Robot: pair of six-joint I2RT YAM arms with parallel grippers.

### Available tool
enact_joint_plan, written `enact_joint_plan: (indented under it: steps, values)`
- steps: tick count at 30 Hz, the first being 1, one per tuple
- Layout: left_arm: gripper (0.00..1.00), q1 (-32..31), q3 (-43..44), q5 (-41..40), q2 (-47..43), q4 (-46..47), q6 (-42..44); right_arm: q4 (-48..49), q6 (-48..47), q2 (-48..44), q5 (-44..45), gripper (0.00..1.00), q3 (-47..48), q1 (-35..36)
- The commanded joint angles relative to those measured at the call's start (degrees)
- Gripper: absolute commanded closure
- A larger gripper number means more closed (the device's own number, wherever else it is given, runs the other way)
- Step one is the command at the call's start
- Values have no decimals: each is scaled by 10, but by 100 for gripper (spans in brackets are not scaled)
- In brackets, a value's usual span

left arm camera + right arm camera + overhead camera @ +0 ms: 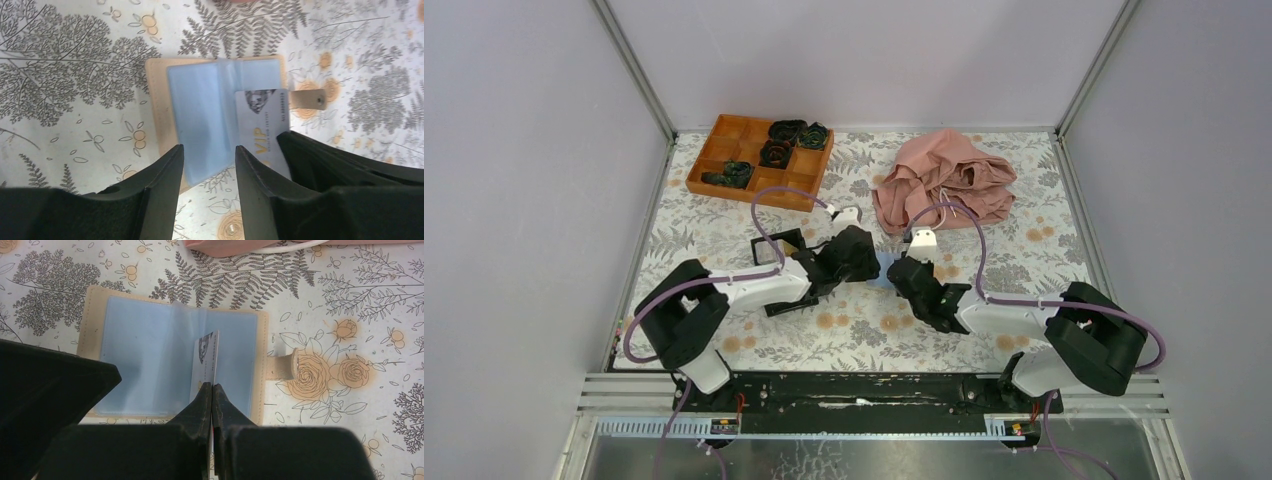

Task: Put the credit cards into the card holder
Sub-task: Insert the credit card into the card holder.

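The card holder (150, 360) lies open at the centre of the right wrist view on the fern-printed bench (350, 305). It has a tan leather-like cover, glossy pale-blue plastic sleeves and a strap tab on its right. A thin grey credit card (206, 360) is tilted over the right sleeve, pinched by the right hand (212, 387). The left hand (209, 148) hovers at the holder's lower edge, fingers parted, gripping nothing.

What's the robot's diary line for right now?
right gripper: shut on credit card | card: over open card holder | left gripper: open, over holder's blue sleeve | in slot: cannot tell
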Motion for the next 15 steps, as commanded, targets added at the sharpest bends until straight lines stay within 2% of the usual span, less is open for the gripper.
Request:
enact_joint_plan:
  steps: [1, 15]
  values:
    - [51, -2, -11, 4, -27, 87, -2, -31, -9, -4, -2, 100, -13, -5]
    - [52, -1, -34, 25, 53, 166, -25, -37, 0, -24, -2, 100, -22, -6]
